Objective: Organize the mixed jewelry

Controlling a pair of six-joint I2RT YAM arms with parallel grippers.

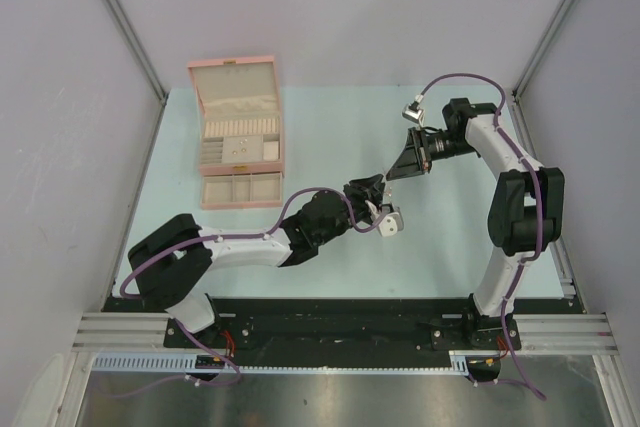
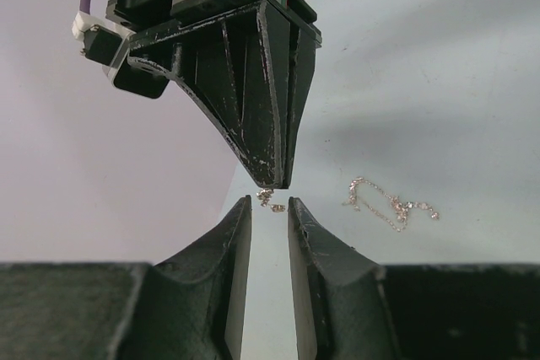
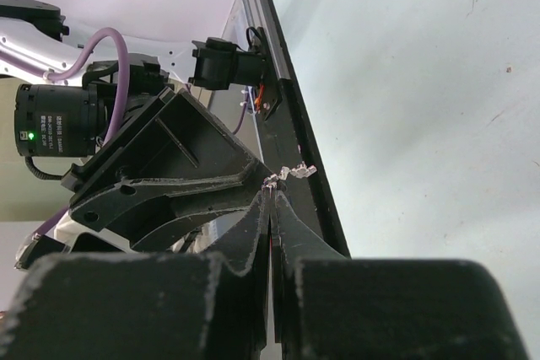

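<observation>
A tiny silvery piece of the mixed jewelry (image 3: 293, 172) sticks out from the tips of my right gripper (image 3: 272, 192), which is shut on it. In the left wrist view the same piece (image 2: 267, 197) hangs under the right gripper's fingertips (image 2: 274, 176), just past the tips of my left gripper (image 2: 270, 202). The left jaws stand slightly apart with nothing between them. A thin silvery chain (image 2: 391, 205) lies on the table to the right. From above, the left gripper (image 1: 374, 186) and right gripper (image 1: 392, 175) meet tip to tip at mid-table.
A pink jewelry box (image 1: 237, 132) stands open at the back left, its lid up and a lower drawer (image 1: 242, 190) pulled out. Grey walls close in both sides. The black rail (image 1: 350, 317) with the arm bases runs along the near edge.
</observation>
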